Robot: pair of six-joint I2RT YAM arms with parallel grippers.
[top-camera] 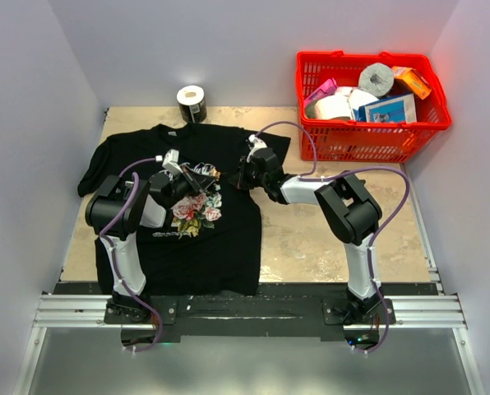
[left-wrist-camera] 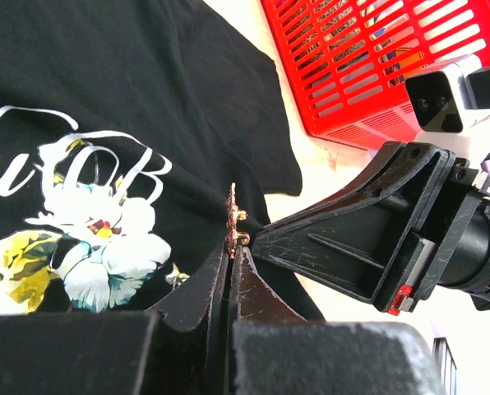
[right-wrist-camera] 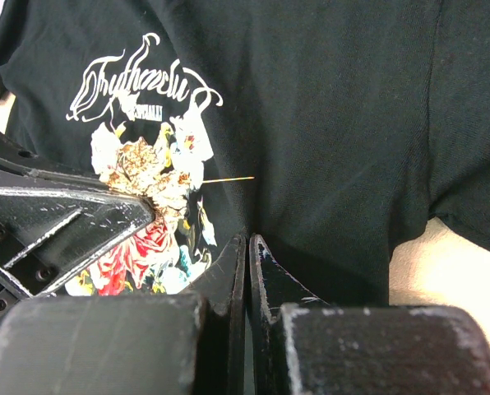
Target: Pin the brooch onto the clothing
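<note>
Brooch [left-wrist-camera: 233,220]: pinched edge-on in left gripper [left-wrist-camera: 231,262] tips, just above shirt [top-camera: 228,239], 1 o'clock of rose print [top-camera: 196,210]. Right gripper [right-wrist-camera: 247,247]: pressed together, apparently empty, 3 o'clock of brooch. Risk: twisting out of so thin a hold on push; skating over slack cloth

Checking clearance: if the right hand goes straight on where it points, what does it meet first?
Probably the brooch pinched in the left hand: the right hand points at its bare pin. Depth is unclear; it might pass onto the T-shirt.
</note>
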